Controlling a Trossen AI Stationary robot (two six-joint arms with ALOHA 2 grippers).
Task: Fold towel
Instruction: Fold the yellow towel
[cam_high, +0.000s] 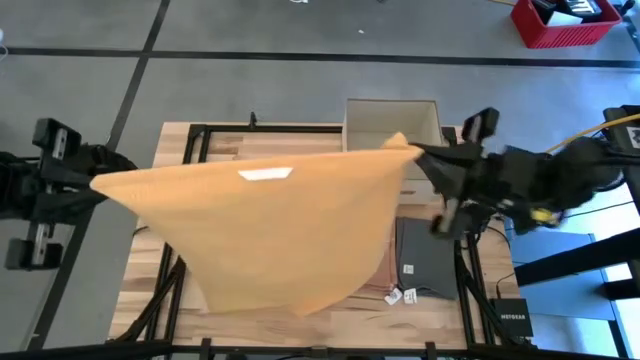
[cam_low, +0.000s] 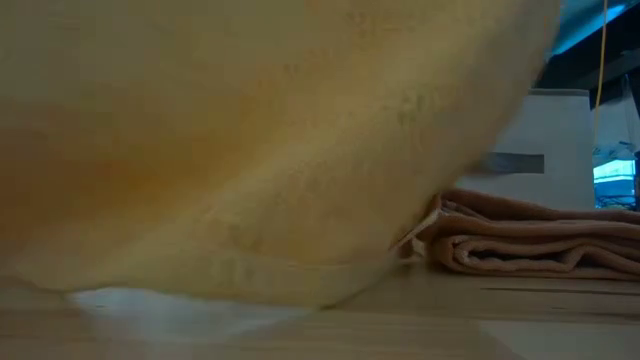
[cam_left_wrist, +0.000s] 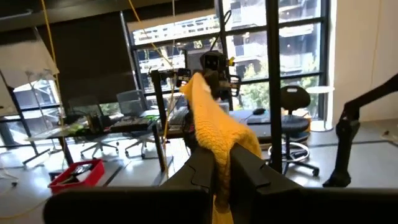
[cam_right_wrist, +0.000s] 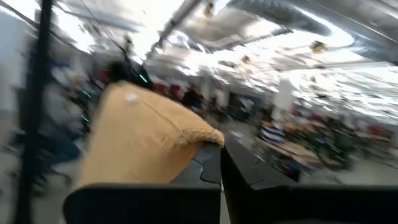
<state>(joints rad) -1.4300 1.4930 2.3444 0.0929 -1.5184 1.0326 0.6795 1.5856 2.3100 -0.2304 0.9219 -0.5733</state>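
We've got one orange towel (cam_high: 275, 225) stretched above the table (cam_high: 230, 140), long axis left-right, lower edge sagging twd the table's near side. Left gripper (cam_high: 92, 182) & right gripper (cam_high: 420, 150) each pinch a corner. Two folded stacks lie on the table.

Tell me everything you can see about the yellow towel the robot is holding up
The yellow towel is a fuzzy, terry-like cloth with a small white tag, stretched wide above the table. The left gripper pinches one corner, the right gripper the other, both shut on it. Between them it sags into a point, its hemmed lower edge seeming to reach the tabletop.
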